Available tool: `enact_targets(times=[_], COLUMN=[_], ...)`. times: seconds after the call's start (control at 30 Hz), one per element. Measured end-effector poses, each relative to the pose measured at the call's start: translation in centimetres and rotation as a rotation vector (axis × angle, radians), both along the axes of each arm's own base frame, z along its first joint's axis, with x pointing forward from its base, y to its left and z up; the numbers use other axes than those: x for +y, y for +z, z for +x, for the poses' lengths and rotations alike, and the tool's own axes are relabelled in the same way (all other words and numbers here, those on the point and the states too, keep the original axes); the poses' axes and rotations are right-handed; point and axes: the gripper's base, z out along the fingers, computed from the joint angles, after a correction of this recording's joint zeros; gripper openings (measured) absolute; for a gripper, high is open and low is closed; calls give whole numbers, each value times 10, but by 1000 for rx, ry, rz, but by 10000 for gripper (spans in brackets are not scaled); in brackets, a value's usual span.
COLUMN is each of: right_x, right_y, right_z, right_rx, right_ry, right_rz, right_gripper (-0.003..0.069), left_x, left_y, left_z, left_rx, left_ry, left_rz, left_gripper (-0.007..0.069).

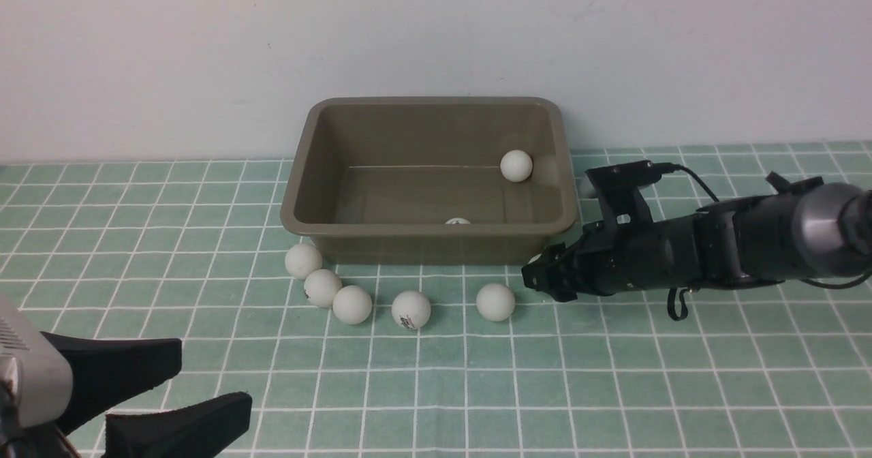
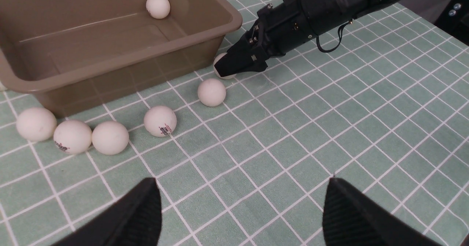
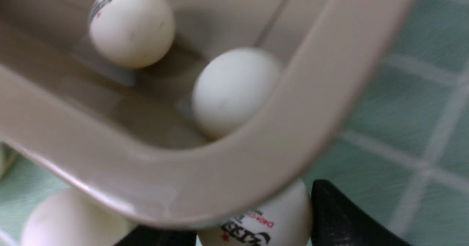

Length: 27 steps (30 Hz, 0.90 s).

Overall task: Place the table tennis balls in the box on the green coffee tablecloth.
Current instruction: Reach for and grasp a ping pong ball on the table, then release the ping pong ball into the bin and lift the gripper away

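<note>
- The gripped ball (image 3: 256,224) is found between the fingers of the right pincer (image 1: 538,270), just outside the near right corner of the box (image 1: 429,243).
- The right pincer appears to be closed on this ball, with a finger touching each side. In the front view most of the ball is hidden.
- The gripped ball is set low on the green coffee tablecloth (image 1: 613,376), close under the box rim.
- The left pincer (image 1: 214,383) is held wide open and empty at the near left, well apart from every ball.
- Nine table tennis balls are counted:
  - three in the box, a far-corner ball (image 1: 516,165) and two near-wall balls (image 1: 458,221);
  - five in a loose row (image 1: 352,304) on the cloth before the front wall;
  - the gripped one.
- One box and one cloth are seen.
</note>
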Motion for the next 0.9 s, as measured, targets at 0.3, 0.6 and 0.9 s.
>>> enact_targets(times=[0.3,0.6,0.9], right_x=[-44,-70,-20], right_y=[57,107,130], right_z=[7,7,6], right_rx=[-162,-237,-294], right_ry=[-120,-98,124], right_rz=[-121,10,156], right_gripper=[360,360,360], left_x=[-3,-5,-4], left_y=[-2,-3,-3], left_z=[-4,-7,-6], left_rx=[34,54,44], left_ry=[-54,-85,-75], left_rz=[-2,-3,0], left_gripper=[531,531,531])
